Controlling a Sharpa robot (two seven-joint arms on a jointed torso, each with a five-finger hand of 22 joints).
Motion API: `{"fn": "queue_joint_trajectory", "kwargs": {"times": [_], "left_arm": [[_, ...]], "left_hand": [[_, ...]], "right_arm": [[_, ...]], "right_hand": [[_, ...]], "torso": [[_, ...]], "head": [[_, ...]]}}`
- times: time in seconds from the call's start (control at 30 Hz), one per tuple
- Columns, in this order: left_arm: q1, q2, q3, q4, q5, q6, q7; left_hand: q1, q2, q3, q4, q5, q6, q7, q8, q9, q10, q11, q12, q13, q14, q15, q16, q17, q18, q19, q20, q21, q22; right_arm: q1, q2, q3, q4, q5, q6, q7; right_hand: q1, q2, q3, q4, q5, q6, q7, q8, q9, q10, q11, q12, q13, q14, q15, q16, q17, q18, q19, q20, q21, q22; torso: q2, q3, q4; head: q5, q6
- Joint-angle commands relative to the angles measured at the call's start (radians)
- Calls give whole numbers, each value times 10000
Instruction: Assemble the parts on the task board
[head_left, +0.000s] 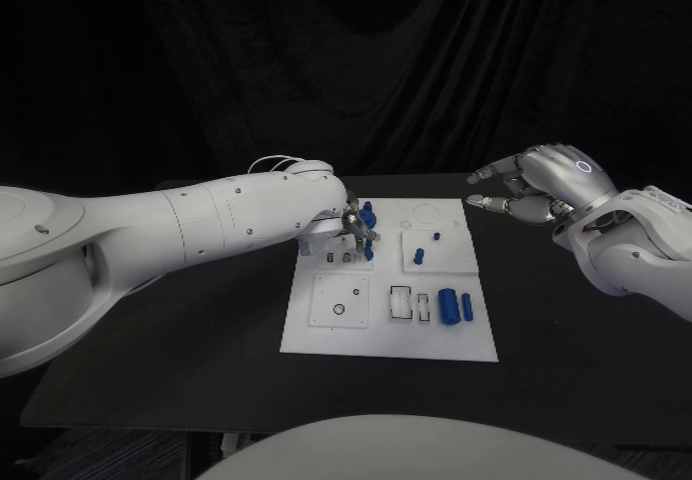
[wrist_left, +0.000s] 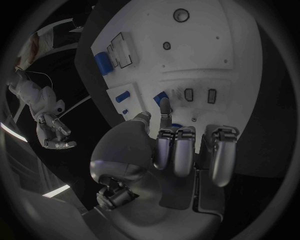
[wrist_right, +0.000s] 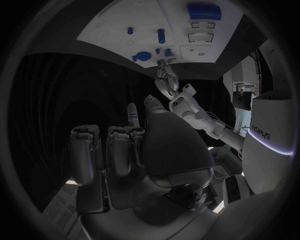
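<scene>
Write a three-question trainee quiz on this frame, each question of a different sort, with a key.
1. True or false: the right silver hand hovers off the white rectangular task board, holding nothing.
2. Which hand is over the board's far left part, beside the upright blue parts? A) left silver hand B) right silver hand C) both
3. Fill in: the large blue cylindrical part lies near the board's ____ right corner, as the robot sees it (near or far).

Key: 1 true; 2 A; 3 near.

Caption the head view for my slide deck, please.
Left hand works at the blue parts on the task board; right hand hovers off-board.
</scene>
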Motion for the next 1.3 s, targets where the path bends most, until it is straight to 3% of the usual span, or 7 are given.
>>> {"fn": "queue_joint_trajectory", "kwargs": {"times": [0.03,0.27,0.73,1.3], "left_arm": [[-27,28,8,-34,-84,115,96],[-57,65,8,-123,-84,171,106],[-172,205,8,-279,-85,281,171],[-249,279,8,-419,-85,365,242]], "left_hand": [[-10,-75,79,6,-8,-86,0,-67,15,1038,-38,-6,2632,1057,-32,26,2634,30,736,-65,-47,2319],[-2,-74,115,-4,-15,-92,4,-96,38,1038,-33,-6,2632,1057,-26,26,2634,37,712,-60,-61,2294],[22,-74,199,-34,-34,-86,10,-151,94,1038,-27,-6,2632,1057,-19,26,2634,51,668,-52,-89,2247],[71,-88,330,-98,-36,-67,7,-227,181,1038,-28,-6,2632,1057,-19,26,2634,60,642,-46,-110,2217]], "right_arm": [[-25,-3,9,-6,-62,24,-197],[-28,-16,9,-17,-62,47,-204],[-29,-11,9,-8,-62,136,-202],[-29,35,9,-32,-62,209,-194]], "right_hand": [[71,40,-43,13,56,67,2,-15,-14,733,80,62,1991,1037,84,29,2635,-160,1039,58,26,2632],[71,40,-43,13,56,67,2,-15,-14,733,80,62,1991,1037,84,29,2635,-160,1039,58,26,2632],[71,40,-43,13,56,67,2,-15,-14,733,80,62,1991,1037,84,29,2635,-160,1039,58,26,2632],[64,44,-52,20,71,54,6,-36,-23,731,84,56,1984,1037,87,29,2635,-160,1039,60,26,2632]], "torso": [[5,-1,-19],[8,-11,0],[15,6,9],[13,9,-12]], "head": [[8,1],[-2,1],[-44,1],[-69,1]]}}
